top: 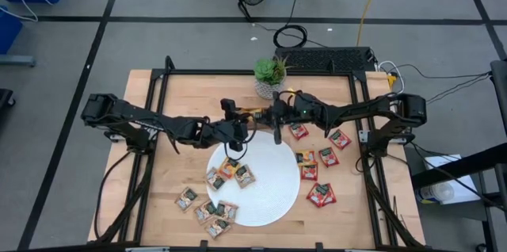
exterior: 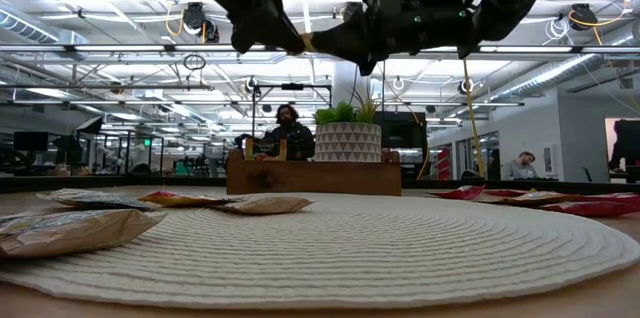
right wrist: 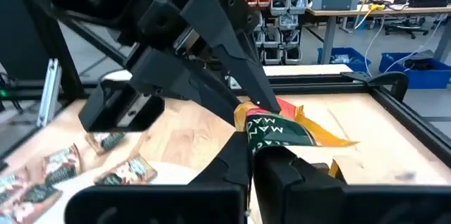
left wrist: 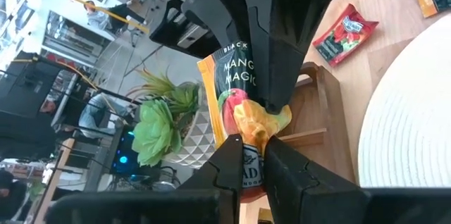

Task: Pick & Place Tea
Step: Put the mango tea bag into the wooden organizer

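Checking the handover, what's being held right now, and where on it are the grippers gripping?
One orange tea bag is held by both grippers: the left gripper pinches one end, the right gripper the opposite end.

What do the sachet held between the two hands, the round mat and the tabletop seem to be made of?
The sachet looks like thin printed foil or coated paper: it crumples where the left hand and right hand pinch it. The round mat looks like woven white cord, given its concentric ribs. The tabletop appears to be pale, matte wood with visible grain.
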